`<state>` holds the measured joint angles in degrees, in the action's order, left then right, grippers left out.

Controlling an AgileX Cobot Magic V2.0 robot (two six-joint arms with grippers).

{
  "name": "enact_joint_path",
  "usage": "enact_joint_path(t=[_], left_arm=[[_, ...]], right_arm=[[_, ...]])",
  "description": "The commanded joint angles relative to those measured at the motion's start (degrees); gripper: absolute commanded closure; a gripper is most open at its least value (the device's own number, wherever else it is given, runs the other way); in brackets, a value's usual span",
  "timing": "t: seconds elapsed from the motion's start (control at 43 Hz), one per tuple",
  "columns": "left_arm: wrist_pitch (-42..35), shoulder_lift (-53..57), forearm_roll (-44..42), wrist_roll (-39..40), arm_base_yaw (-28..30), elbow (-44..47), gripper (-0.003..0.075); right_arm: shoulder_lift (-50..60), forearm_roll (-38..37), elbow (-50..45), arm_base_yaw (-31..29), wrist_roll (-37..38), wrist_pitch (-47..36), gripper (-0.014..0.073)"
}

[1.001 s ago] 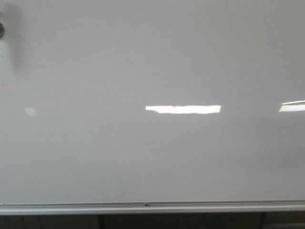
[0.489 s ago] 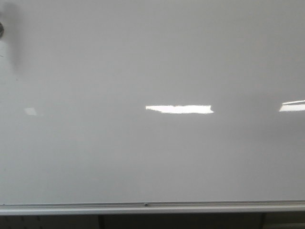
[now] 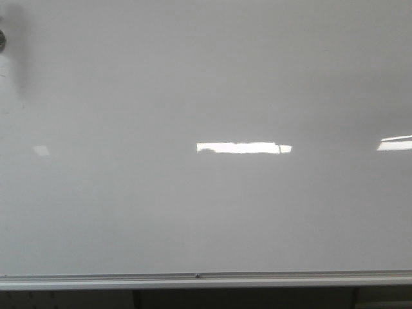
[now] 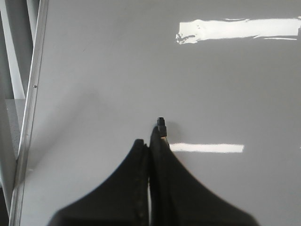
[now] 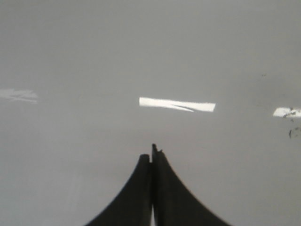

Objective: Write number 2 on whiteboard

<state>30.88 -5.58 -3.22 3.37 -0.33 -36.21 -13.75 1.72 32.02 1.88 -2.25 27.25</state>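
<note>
The whiteboard (image 3: 206, 84) fills the front view, glossy grey-white with bright light reflections and a silver bottom rail (image 3: 206, 280). No number 2 shows on it in any view. Neither gripper shows in the front view. In the left wrist view my left gripper (image 4: 150, 143) has its jaws pressed together, and a small black marker tip (image 4: 161, 123) sticks out past the fingertips, close to the board (image 4: 117, 70). In the right wrist view my right gripper (image 5: 151, 157) is shut, facing the bare board (image 5: 141, 56).
A dark round knob (image 3: 2, 40) with a grey smear below it sits at the board's upper left edge. The aluminium frame (image 4: 30, 103) runs beside the left gripper. Faint dark specks (image 5: 294, 132) mark the board in the right wrist view.
In the front view the middle bright reflection has shortened at its right end, and a thin dark line now crosses it there. The board itself has not changed.
</note>
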Motion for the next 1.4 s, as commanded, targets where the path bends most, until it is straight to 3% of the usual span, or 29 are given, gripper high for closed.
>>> enact_joint_path(t=[0.0,0.303,0.838,0.908,1.071,1.164,1.21,1.373], left_arm=[[-0.94,-5.83,0.51,0.06,-0.20,-4.98,0.0741],[2.33,-18.10,0.51,0.06,-0.20,-7.15,0.0741],[6.08,-26.13,0.51,0.06,-0.20,-6.19,0.0741],[6.08,-26.11,0.51,0.06,-0.20,-5.61,0.0741],[6.08,-26.11,0.51,0.06,-0.20,-3.96,0.0720],[5.96,-26.11,0.51,0.06,-0.20,-3.45,0.0613],[5.87,-26.11,0.51,0.06,-0.20,-3.45,0.0543],[4.78,-26.11,0.51,0.06,-0.20,-3.45,0.0232]], right_arm=[[-5.19,0.21,4.01,-0.17,-0.35,-1.45,0.0662],[-16.24,0.21,5.18,-0.17,-0.35,0.20,0.0662],[-24.68,-0.49,4.89,-0.17,-0.35,2.50,0.0651],[-25.17,-0.94,4.89,-0.17,-0.35,2.61,0.0596],[-25.17,-1.02,4.89,-0.17,-0.35,2.33,0.0291],[-25.17,-1.02,4.89,-0.17,-0.35,2.18,0.0090],[-25.17,-1.02,4.89,-0.17,-0.35,2.18,0.0034],[-25.17,-1.02,4.89,-0.17,-0.35,2.18,-0.0006]])
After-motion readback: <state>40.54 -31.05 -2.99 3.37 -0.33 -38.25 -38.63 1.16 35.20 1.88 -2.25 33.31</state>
